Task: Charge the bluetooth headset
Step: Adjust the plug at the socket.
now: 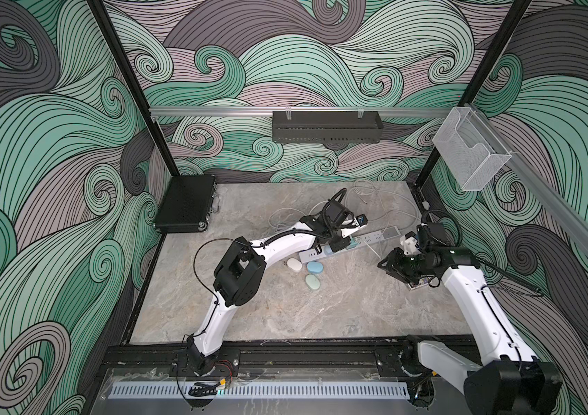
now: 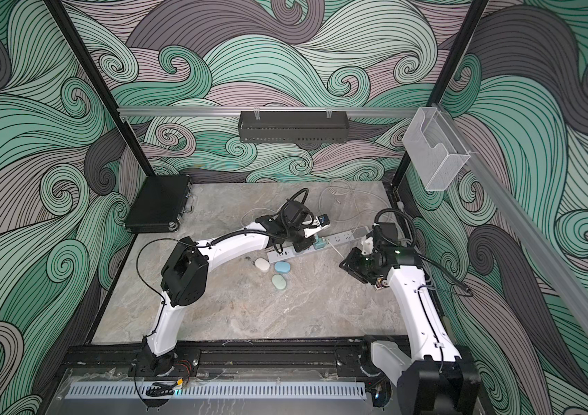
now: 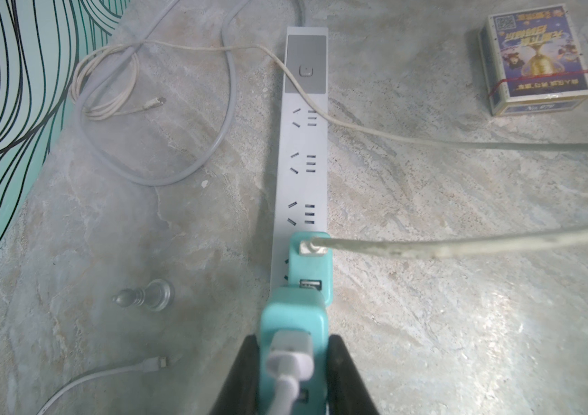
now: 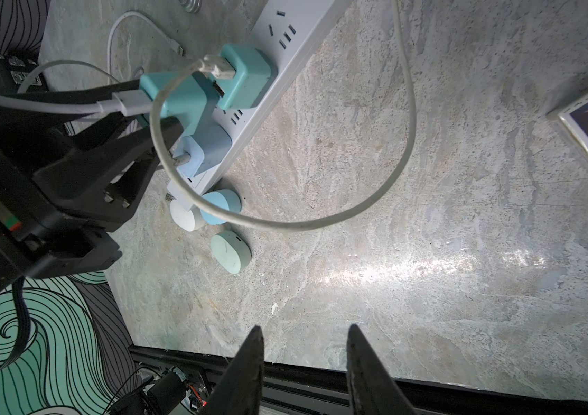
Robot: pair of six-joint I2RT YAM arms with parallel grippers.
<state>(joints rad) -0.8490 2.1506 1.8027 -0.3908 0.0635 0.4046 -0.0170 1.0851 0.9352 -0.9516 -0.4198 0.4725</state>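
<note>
Left end effector point(image 3: 294, 359): clenched on a teal charger block point(image 3: 292, 323), one black finger on each side of it. A white USB lead point(image 3: 288, 363) is plugged into the block's face.
Held block: right over the power strip point(image 3: 303, 161) and hard up against a second teal block point(image 3: 315, 266). From where I stand I cannot tell whether its prongs are seated.
Second teal block: plugged into the strip, with a beige cable point(image 3: 429, 248) in one of its two USB ports.
Right end effector point(image 4: 305, 334): released, with nothing between its jaws. It hangs above the counter point(image 4: 429, 287), well apart from the strip.
Headset cases: three closed oval ones lie on the counter by the strip's near end. The white case point(image 1: 294, 266) and blue case point(image 1: 314, 267) sit side by side just at the strip. The green case point(image 1: 312, 281) is just beside the blue one, toward the front edge.
Pale blue block point(image 4: 206, 151): in the strip's end socket nearest the cases, with a lead plugged into it.
Beige cable's run: it sweeps a wide loop over the counter, crosses the strip near its switch point(image 3: 305, 70) and ends in a loose coil with a free plug point(image 3: 156, 102).
Elsewhere: a card box point(image 3: 536, 61) sits off to one side of the strip. A clear glass chess piece point(image 3: 145, 298) lies on its side, and a black case point(image 1: 186, 204) is in the back left corner.
</note>
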